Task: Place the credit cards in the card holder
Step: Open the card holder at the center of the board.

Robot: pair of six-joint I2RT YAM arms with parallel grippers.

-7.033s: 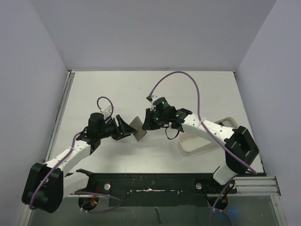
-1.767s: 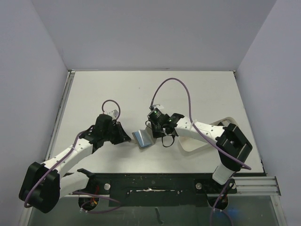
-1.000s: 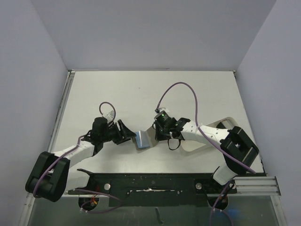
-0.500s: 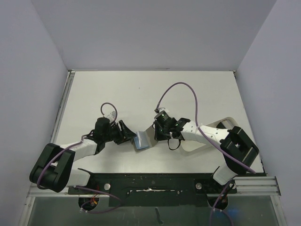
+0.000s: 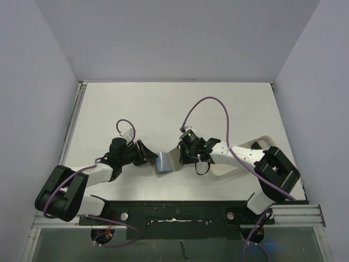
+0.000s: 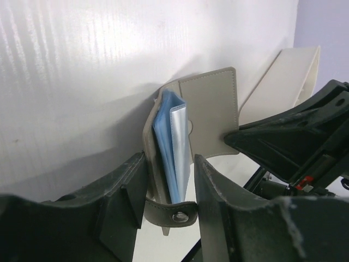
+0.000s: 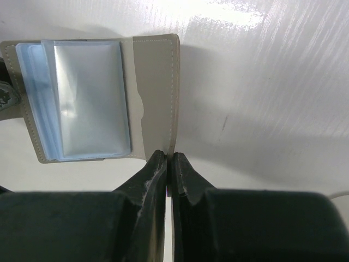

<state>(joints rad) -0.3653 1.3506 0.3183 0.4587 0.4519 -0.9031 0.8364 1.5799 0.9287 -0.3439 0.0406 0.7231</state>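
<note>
The card holder lies open between my two grippers, grey-olive outside with light blue and clear sleeves inside. My right gripper is shut on the edge of its right flap; it also shows in the top view. My left gripper is closing around the left flap, the sleeves and the clasp tab; it also shows in the top view. The right flap stands open in the left wrist view. No credit cards are in view.
A white oblong tray lies at the right under my right arm, and its end shows in the left wrist view. A black rail runs along the table's near edge. Purple cables loop above both wrists.
My left gripper has come down at the card holder and is closing around its left half. My right gripper has kept hold of the right flap with the holder opened on the table.
</note>
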